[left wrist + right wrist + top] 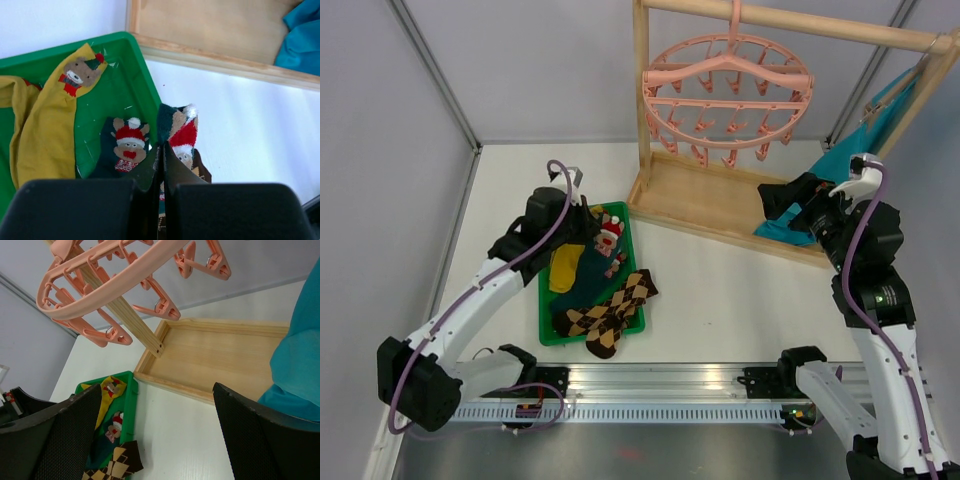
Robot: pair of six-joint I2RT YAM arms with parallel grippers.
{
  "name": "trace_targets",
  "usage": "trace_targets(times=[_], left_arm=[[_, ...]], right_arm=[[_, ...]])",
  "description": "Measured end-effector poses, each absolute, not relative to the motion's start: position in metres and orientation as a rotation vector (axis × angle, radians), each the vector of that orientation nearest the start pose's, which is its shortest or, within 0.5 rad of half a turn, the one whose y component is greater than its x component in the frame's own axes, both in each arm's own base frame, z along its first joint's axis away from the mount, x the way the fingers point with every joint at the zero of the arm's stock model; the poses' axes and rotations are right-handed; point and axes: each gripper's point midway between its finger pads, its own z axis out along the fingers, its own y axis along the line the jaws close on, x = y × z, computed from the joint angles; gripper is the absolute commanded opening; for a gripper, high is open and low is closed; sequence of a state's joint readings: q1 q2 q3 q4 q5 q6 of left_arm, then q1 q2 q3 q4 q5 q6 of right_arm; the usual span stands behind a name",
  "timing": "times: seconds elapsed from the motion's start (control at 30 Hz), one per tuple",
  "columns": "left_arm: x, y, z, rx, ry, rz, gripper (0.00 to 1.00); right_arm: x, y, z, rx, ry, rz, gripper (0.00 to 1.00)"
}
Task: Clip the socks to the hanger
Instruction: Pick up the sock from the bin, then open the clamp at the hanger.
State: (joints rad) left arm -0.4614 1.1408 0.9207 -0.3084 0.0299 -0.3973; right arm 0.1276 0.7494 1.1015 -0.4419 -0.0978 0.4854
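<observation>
Where my left gripper (161, 161) sits over the far end of the green plastic tray (125, 70), its fingers are pressed together on a teal sock (181, 131). Soft knit, Santa figure; the sock's end stands up above my fingertips, just past the tray's right rim. A second teal sock (122, 150) lies flat just beside it, figure up. Mustard sock (45, 135): limp, long axis along the tray. Argyle pair (610, 310): diagonal, spilling over the tray's near right corner. Well apart to the right, the pink plastic hanger (728, 90) hangs by its hook from the wooden rack (710, 195), ring near level, clips (162, 307) dangling. My right gripper (156, 405) is spread wide below it, holding nothing. Turquoise cloth (300, 350) on its right.
</observation>
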Motion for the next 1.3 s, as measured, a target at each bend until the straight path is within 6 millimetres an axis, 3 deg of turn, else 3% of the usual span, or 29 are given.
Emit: trace_targets(times=[0.43, 0.7, 1.03, 1.2, 1.3], left_arm=[[0.291, -0.173, 0.258, 0.109, 2.069, -0.589, 0.02], [0.28, -0.17, 0.292, 0.129, 2.001, -0.613, 0.02], [0.268, -0.173, 0.306, 0.167, 1.96, -0.665, 0.02], [0.267, -0.174, 0.31, 0.178, 1.951, -0.678, 0.02], [0.267, -0.176, 0.316, 0.189, 1.936, -0.685, 0.02]], right_arm=[[0.272, 0.078, 0.401, 0.188, 1.637, 0.575, 0.98], [0.285, 0.08, 0.422, 0.175, 1.645, 0.568, 0.98], [0.288, 0.081, 0.452, 0.131, 1.613, 0.56, 0.98], [0.301, 0.095, 0.441, 0.076, 1.667, 0.595, 0.98], [0.308, 0.115, 0.43, 0.031, 1.719, 0.604, 0.98]])
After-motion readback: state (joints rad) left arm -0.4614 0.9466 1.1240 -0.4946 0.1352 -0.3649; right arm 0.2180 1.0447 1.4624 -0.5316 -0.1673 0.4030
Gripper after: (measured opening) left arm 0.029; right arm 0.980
